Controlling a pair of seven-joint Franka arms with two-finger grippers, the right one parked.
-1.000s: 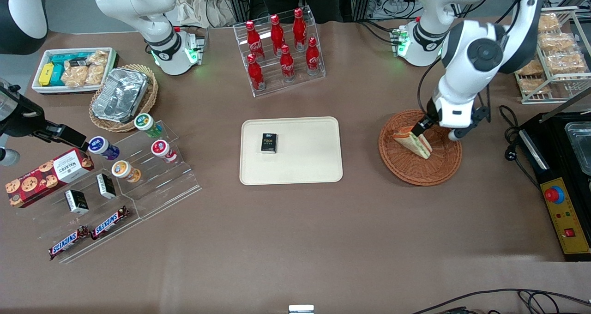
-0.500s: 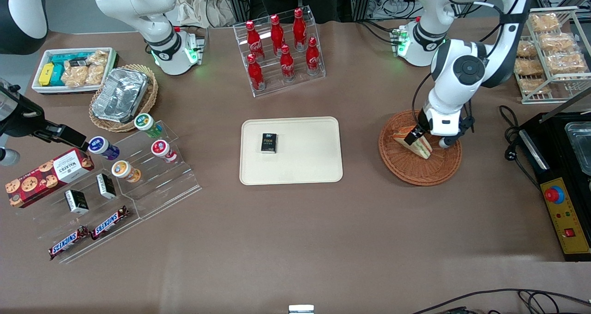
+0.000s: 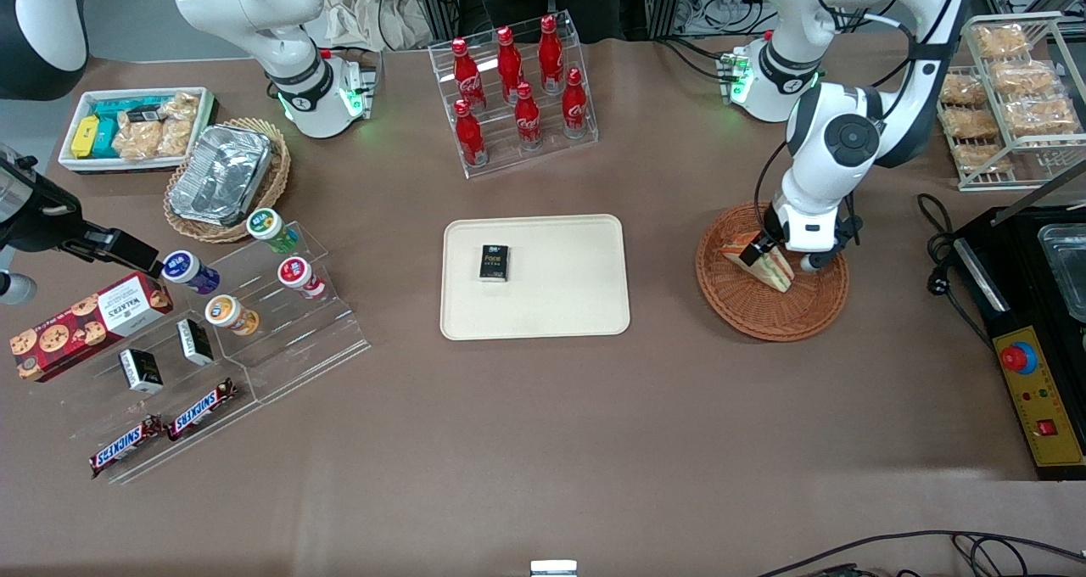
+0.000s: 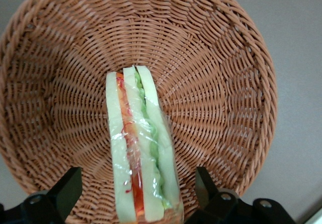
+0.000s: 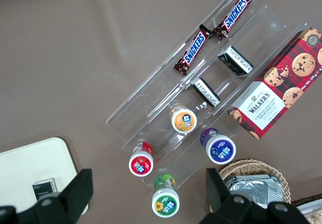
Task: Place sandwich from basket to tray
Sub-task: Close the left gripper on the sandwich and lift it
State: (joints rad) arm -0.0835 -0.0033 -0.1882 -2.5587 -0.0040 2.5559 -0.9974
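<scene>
You see the gripper (image 3: 758, 253) of the left arm above the basket (image 3: 768, 316), over the sandwich (image 3: 770, 266). In the wrist view its jaws stand spread, one finger (image 4: 64, 191) on each flat side of the sandwich (image 4: 141, 153), and neither pad touches the bread. The sandwich stands on its edge in the basket (image 4: 221, 73), wrapped in clear film, with the green, red and orange layers showing between the white slices. The basket rests on the desk (image 3: 543, 424) toward the working arm's end. The tray (image 3: 560, 305) lies at the middle of the desk, well apart from the basket, toward the parked arm's end from it. On the tray you see one small black packet (image 3: 494, 263), near the middle, a little toward the parked arm's end. The rack of red bottles (image 3: 513, 93) stands farther from the front camera than the tray.
</scene>
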